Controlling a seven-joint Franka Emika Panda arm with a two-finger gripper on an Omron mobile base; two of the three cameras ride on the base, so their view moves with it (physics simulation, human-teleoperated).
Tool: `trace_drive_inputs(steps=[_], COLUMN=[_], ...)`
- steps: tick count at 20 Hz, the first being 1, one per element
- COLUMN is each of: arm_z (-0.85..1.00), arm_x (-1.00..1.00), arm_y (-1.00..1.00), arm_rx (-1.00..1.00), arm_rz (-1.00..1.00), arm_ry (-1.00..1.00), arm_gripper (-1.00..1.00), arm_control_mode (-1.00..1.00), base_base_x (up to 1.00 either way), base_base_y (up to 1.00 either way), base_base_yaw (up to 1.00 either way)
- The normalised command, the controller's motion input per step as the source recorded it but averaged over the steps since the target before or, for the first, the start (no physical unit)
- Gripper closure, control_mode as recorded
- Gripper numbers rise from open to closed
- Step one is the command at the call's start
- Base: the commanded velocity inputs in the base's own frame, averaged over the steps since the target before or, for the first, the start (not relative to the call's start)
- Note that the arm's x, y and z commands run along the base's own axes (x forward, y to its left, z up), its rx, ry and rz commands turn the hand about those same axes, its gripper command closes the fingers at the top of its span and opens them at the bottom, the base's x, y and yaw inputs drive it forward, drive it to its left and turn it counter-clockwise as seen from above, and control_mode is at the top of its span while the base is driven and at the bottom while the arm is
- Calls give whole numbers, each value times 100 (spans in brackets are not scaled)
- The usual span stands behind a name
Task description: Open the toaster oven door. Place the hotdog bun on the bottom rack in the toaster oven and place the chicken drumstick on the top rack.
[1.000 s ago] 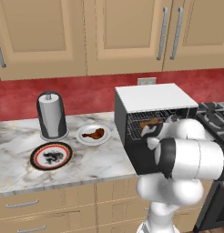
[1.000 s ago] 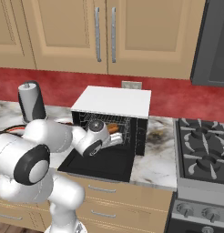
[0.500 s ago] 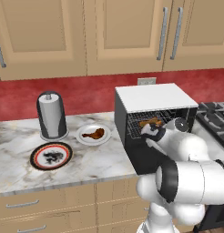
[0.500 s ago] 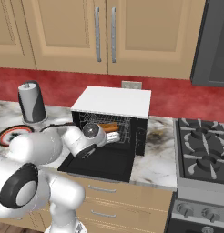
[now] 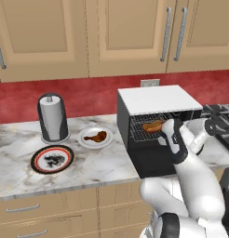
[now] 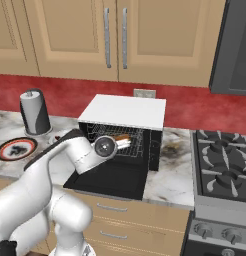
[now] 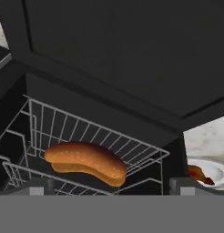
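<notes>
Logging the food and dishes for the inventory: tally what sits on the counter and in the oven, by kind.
Buns: 1, the bun on a rack in the oven.
Drumsticks: 1, the drumstick on the white plate.
Plates: 2, the white plate and the patterned plate.
Towel holders: 1, the holder.
Ovens: 1.
Total: 6.

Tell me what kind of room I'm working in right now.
A home kitchen, rendered: marble counter under wooden wall cabinets, a toaster oven with its door down, and a gas stove beside it.
</notes>
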Motion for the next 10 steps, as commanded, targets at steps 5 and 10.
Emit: trace_drive_inputs(steps=[5,10], arm_z=[4,32], arm_x=[-1,0], arm_y=[-3,-1], arm_rx=[10,15], arm_rz=[34,21], arm_ry=[-33,-25], arm_gripper=[-100,-100], arm_control_mode=[-100,-100], base_base_x=[0,0], base_base_y=[0,0], base_base_yaw=[0,0])
